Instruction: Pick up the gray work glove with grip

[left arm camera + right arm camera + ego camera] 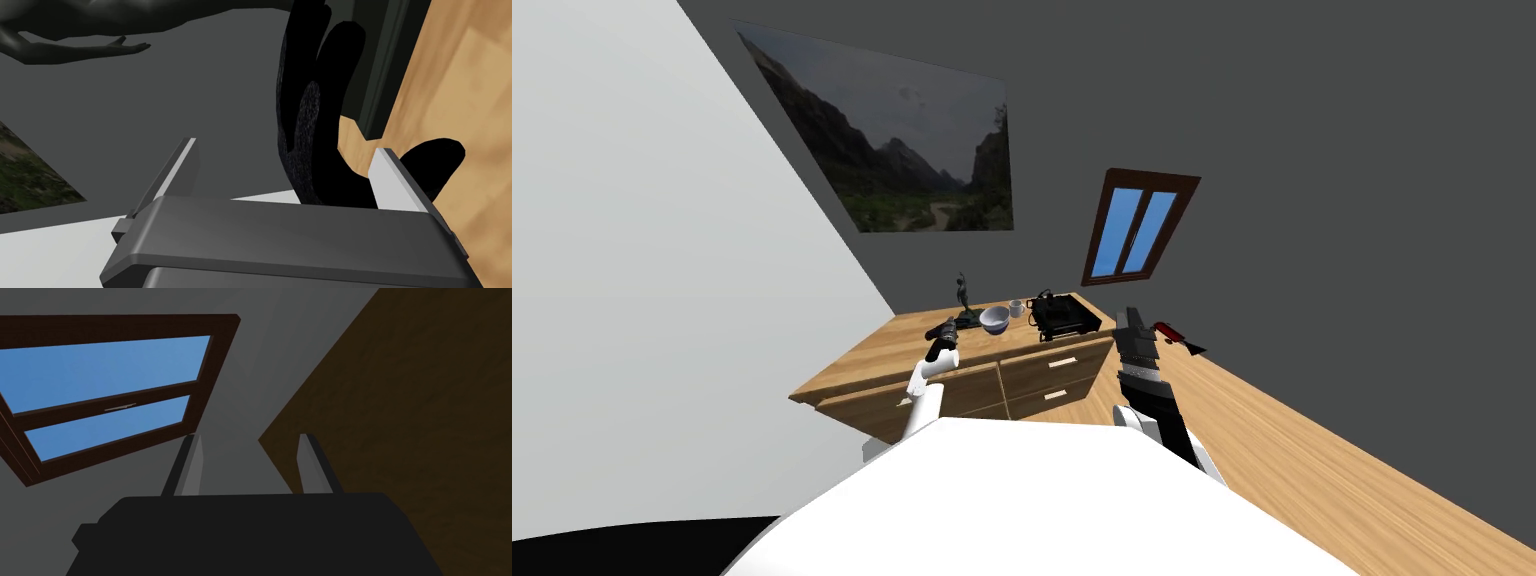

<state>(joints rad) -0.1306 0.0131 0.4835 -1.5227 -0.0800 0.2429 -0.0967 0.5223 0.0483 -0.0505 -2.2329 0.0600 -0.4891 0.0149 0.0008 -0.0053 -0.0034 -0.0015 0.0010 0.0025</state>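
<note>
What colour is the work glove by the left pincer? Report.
Black with a dark grey speckled grip patch; the work glove shows best in left wrist view.

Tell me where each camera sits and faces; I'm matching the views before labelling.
Head view: on the head, looking down at a wooden dresser; the left gripper shows by the statuette, the right gripper raised.
Left wrist view: on the left hand, facing the black glove on the dresser top; open fingers show.
Right wrist view: on the right hand, facing the window; open fingers show.
Shared: statuette, head and left wrist; window, head and right wrist.
</note>
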